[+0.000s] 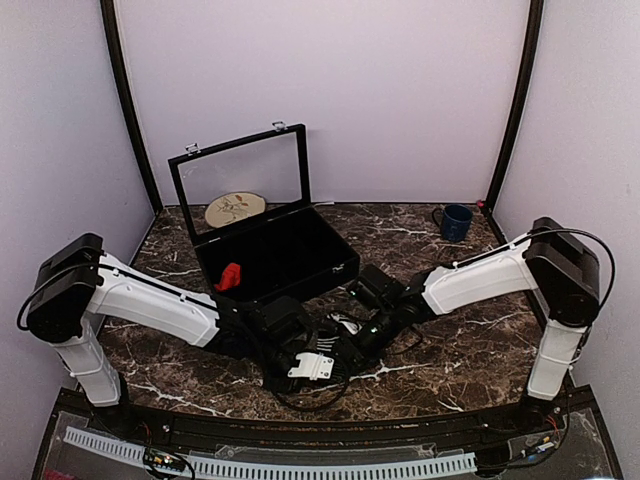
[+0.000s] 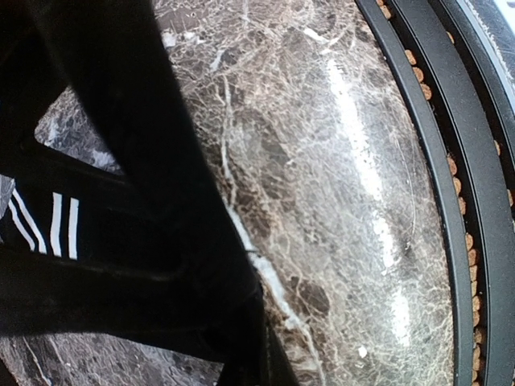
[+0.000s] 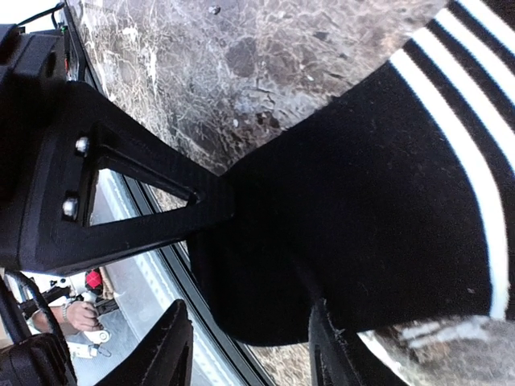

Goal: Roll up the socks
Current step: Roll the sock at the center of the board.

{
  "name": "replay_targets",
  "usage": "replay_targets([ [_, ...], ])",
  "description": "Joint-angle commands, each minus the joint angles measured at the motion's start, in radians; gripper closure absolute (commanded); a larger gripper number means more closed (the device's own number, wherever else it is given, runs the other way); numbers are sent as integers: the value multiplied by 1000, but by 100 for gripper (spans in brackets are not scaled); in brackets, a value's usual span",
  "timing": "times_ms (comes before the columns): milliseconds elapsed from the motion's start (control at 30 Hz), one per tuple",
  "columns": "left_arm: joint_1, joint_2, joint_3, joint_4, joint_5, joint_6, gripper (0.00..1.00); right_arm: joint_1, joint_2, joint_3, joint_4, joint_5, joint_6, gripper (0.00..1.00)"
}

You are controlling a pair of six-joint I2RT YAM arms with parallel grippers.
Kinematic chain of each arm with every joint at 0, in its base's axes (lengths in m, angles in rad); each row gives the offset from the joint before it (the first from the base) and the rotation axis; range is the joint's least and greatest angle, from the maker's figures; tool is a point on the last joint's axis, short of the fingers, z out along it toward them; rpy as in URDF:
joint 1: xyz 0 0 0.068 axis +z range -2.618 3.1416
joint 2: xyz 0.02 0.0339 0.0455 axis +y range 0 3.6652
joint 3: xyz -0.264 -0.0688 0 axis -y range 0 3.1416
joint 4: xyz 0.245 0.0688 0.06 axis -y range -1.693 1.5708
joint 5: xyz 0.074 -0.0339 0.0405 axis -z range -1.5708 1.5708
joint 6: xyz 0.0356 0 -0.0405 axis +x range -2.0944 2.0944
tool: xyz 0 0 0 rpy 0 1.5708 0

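— Hard to separate from above: left gripper [image 1: 322,352] and right gripper [image 1: 358,335] bunched over the black sock [image 3: 362,201], near front of marble table [image 1: 450,340].
— Left closed tight, pinch on cloth unclear. Right spread wide, fingertip [image 3: 217,197] touching sock. Red sock [image 1: 230,276] barely legible at case [image 1: 290,250] rim. Lilac walls [image 1: 400,100].

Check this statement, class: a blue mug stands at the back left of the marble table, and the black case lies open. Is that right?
One detail is wrong. The blue mug stands at the back right of the marble table, as the top external view shows. The black case does lie open.
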Motion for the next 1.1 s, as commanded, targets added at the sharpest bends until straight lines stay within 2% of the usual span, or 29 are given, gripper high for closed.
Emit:
replay_targets([
  [0, 8, 8, 37, -61, 51, -6, 98, -7, -55, -30, 8, 53, 2, 52],
  [367, 32, 66, 152, -217, 156, -2, 98, -3, -148, -118, 48, 177, 19, 51],
  [667, 62, 125, 226, -303, 236, -16, 98, 28, -229, -178, 46, 341, 25, 45],
  [867, 79, 160, 275, -353, 284, -21, 98, 91, -300, -213, 19, 510, 42, 45],
  [1067, 106, 217, 347, -427, 351, -32, 98, 217, -342, -216, -35, 738, 60, 45],
])
